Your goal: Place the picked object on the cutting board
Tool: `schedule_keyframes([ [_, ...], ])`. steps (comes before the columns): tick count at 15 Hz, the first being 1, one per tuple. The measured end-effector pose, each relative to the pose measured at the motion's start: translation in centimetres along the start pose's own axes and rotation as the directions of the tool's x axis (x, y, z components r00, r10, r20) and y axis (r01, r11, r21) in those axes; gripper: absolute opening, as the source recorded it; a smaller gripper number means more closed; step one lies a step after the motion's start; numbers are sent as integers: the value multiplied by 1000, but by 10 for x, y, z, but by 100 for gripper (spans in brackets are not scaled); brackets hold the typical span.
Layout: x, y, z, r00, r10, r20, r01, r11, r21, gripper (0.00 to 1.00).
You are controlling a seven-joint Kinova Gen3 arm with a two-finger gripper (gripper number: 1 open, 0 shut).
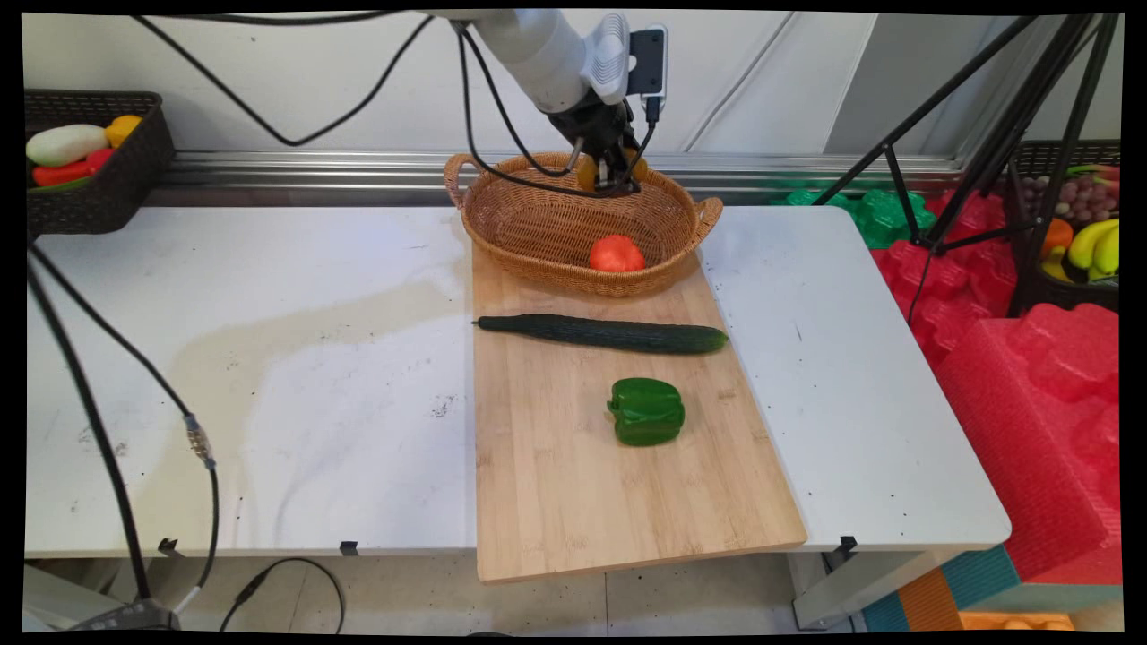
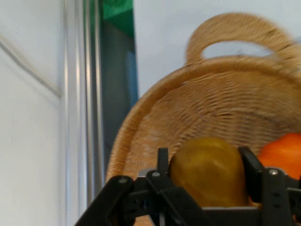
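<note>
White counter (image 1: 269,358) under a bamboo cutting board (image 1: 573,466). Above the wicker basket (image 1: 529,224), end effector (image 1: 612,170) clamped on a yellow-brown fruit (image 2: 209,172): round, smooth, likely light and slippery, best gripped across the middle. Tomato (image 1: 616,254) inside the basket.

1 wicker basket (image 1: 547,235), 1 tomato (image 1: 616,254), 1 yellow fruit (image 2: 209,172), 1 cucumber (image 1: 602,333), 1 green pepper (image 1: 646,411), 1 board (image 1: 573,484)

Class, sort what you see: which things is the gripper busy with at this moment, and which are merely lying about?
In hand:
gripper, shut on a yellow fruit

Lying about:
wicker basket below the gripper
orange-red fruit in that basket

cucumber on the wooden board
green pepper on the board
dark baskets of produce at the sides
</note>
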Motion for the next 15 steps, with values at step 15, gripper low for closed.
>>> schedule_keyframes([
  [15, -3, 152, -129, 989, 123, -78, -140, 955, -261, 0],
])
